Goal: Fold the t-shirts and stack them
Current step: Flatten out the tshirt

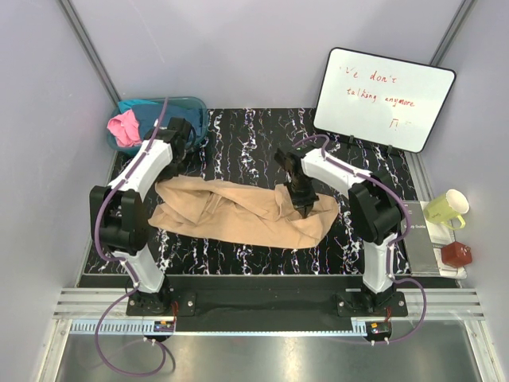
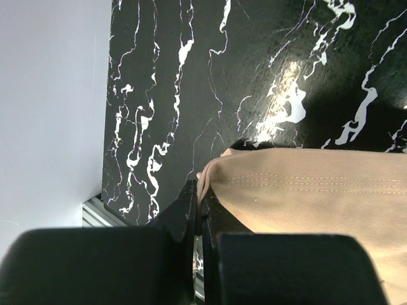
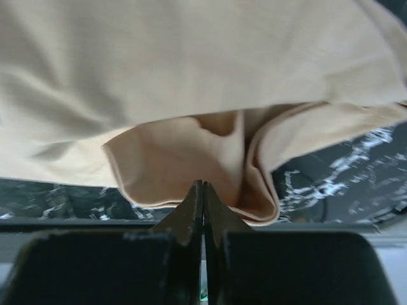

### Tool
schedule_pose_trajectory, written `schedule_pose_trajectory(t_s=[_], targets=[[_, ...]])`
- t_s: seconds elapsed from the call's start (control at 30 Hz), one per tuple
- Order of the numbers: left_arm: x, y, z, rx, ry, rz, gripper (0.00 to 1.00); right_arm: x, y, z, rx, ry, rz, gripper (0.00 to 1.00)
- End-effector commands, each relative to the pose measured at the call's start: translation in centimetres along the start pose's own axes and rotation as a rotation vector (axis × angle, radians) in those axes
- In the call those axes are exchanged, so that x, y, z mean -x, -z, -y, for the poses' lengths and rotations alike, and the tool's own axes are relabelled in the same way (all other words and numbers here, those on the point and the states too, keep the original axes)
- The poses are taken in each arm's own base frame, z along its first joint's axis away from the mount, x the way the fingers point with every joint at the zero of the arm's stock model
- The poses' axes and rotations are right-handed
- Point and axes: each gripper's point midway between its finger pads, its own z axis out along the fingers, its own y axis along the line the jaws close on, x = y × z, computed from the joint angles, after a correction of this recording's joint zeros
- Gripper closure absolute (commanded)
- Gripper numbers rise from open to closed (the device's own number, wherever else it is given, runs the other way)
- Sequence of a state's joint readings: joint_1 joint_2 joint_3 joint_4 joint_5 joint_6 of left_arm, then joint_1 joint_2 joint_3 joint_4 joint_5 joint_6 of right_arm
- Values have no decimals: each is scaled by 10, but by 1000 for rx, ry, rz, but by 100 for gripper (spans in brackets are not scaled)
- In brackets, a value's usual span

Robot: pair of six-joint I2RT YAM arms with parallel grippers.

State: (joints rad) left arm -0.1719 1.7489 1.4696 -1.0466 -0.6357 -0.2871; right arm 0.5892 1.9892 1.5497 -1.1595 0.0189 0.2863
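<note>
- The tan shirt point(image 1: 238, 211) is found across the middle of the worktop point(image 1: 246, 143), running from 9 o'clock to 3 o'clock. It is rumpled and loosely doubled, not squared.
- No finished fold and no stack can be seen, so the task is judged to be at an early stage.
- The pink shirt point(image 1: 123, 127) is seen bunched over the rim of the tub point(image 1: 195, 107) in the 10 o'clock corner. It is not yet laid out.
- The left fingers point(image 2: 184, 210) are closed, with the stitched hem at the 9 o'clock end of the tan shirt pinched between them.
- The right fingers point(image 3: 191, 210) are closed, their tips set against a fold near the 3 o'clock end of the tan shirt. Whether cloth is caught there cannot be told.
- Remaining work is judged as follows: the tan shirt is to be flattened and folded, then each further shirt is to be taken from the tub, folded and stacked.
- At 9 o'clock the gripped hem lies near the worktop edge, with the wall point(image 2: 51, 95) just past it. Little room is available there.
- At 12 o'clock a bare stretch of worktop is available between the tub and the whiteboard point(image 1: 384, 99).
- At 6 o'clock only a narrow strip is left between the shirt and the arm bases.
- At 3 o'clock a mug point(image 1: 447, 208) stands off the worktop edge and should be given clearance.
</note>
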Motion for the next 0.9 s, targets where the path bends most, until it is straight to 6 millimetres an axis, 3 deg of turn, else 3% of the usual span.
schedule_pose_trajectory(t_s=[0.0,0.17,0.3,0.4,0.47,0.57,0.6,0.73,0.77,0.83,0.87], targets=[[18,6,-6,6,29,45,100,-13,22,41,-211,13,9,100],[19,5,-8,14,31,46,100,-52,18,76,-385,-7,-105,100],[23,5,-10,21,41,49,100,-65,22,78,-412,-79,-176,100],[26,6,-16,31,61,53,100,-63,28,76,-411,-86,-181,100],[33,10,-18,26,77,65,100,-52,35,68,-370,-101,-137,99],[42,18,-22,21,97,91,100,-28,54,50,-265,-135,-27,89],[44,20,-23,16,102,98,100,-18,58,41,-213,-147,19,73],[52,27,-24,-4,110,114,100,21,86,23,-101,-168,195,47],[53,27,-23,-11,115,115,100,27,85,19,-83,-166,209,38],[51,27,-21,-19,111,109,100,41,85,8,-38,-152,239,37],[50,25,-19,-25,106,103,100,46,74,4,-32,-145,218,36]])
